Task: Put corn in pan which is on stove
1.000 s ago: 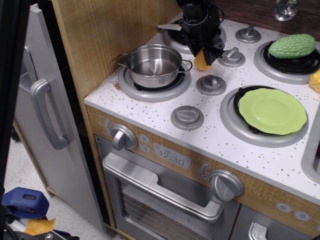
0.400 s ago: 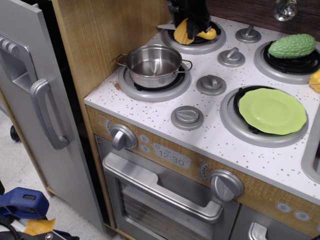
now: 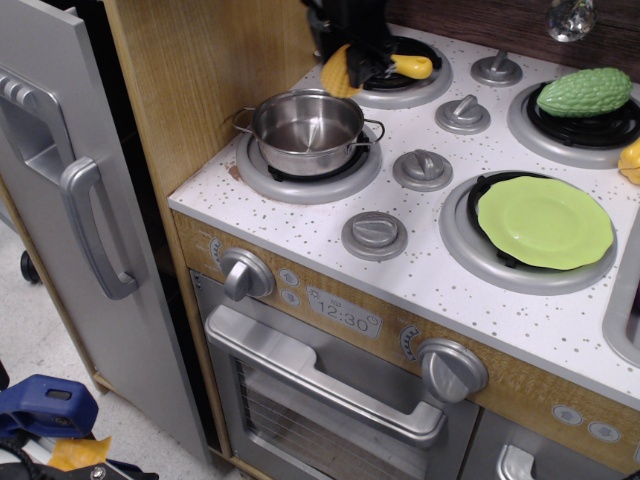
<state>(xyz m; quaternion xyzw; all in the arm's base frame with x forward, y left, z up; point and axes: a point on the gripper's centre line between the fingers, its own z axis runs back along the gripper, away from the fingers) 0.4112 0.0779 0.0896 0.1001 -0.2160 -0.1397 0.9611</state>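
Pan [image 3: 307, 130] on the stove's [image 3: 330, 215] left front burner, empty; behind and above it, corn [image 3: 337, 72] clamped in the dark gripper [image 3: 350, 62]. Corn is judged light, rigid, ridged; mid-body grip suits it.

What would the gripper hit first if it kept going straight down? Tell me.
The gripper, shut on the corn, points down near the pan's far rim. It would probably meet that rim or the stove behind it; depth is unclear.

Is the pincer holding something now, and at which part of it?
Yes: the pincer holds the corn by its middle, above the pan.
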